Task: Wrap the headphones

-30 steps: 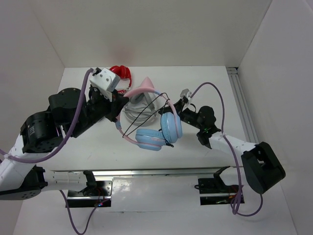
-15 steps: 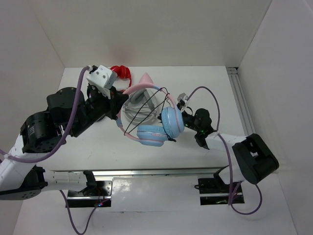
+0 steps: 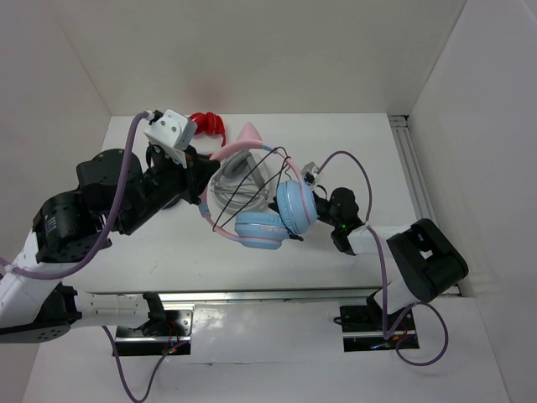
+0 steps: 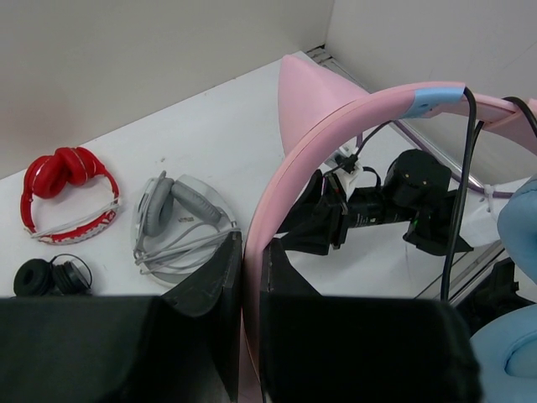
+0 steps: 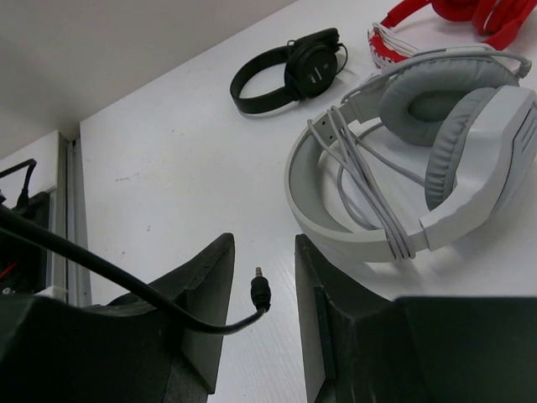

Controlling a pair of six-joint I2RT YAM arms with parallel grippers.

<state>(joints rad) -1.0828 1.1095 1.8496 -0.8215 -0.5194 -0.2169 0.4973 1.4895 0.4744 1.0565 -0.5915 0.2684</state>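
The headphones have a pink cat-ear headband and light blue earcups, and hang above the table. My left gripper is shut on the headband, with the pink band pinched between its fingers in the left wrist view. The thin black cable crosses the headband arch several times. My right gripper sits just right of the earcups. Its jaws stand a little apart. The cable's plug hangs loose between them, with the cable draped over the left finger.
A grey-white pair lies on the table under the held pair. A red pair is at the back left. A small black pair lies beside it. A metal rail runs along the right edge, and white walls enclose the table.
The right gripper has moved down, and its forearm has swung in. The left gripper and the headphones have barely moved.
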